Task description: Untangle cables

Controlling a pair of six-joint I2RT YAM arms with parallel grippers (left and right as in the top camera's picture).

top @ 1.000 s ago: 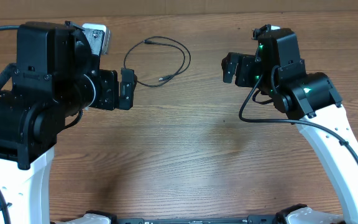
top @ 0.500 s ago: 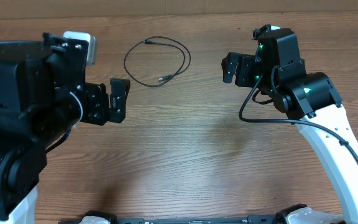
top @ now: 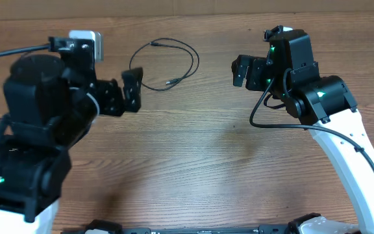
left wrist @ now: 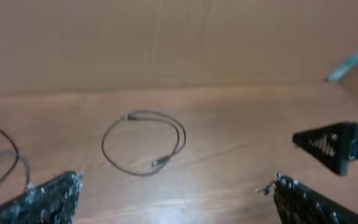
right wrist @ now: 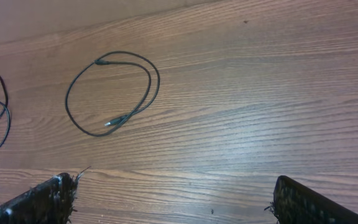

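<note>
One thin black cable (top: 169, 82) lies in a loose loop on the wooden table at the back centre; it also shows as a cable loop (left wrist: 157, 163) in the left wrist view and as a cable loop (right wrist: 109, 123) in the right wrist view. A second cable (right wrist: 7, 118) curls at the far left edge, and the left wrist view catches this second cable (left wrist: 17, 154) too; the left arm hides it from overhead. My left gripper (top: 125, 94) is open just left of the loop, empty. My right gripper (top: 247, 71) hangs open to the right of the loop, holding nothing.
The right gripper (left wrist: 340, 146) shows at the right edge of the left wrist view. Bare wood table (top: 193, 149) spreads between both arms. A cardboard-coloured wall (left wrist: 166, 43) stands behind the table's far edge.
The left arm has shifted: its gripper pulled back to the left and down, then came up toward the cable loop again. The right arm and the cable loop have not moved.
</note>
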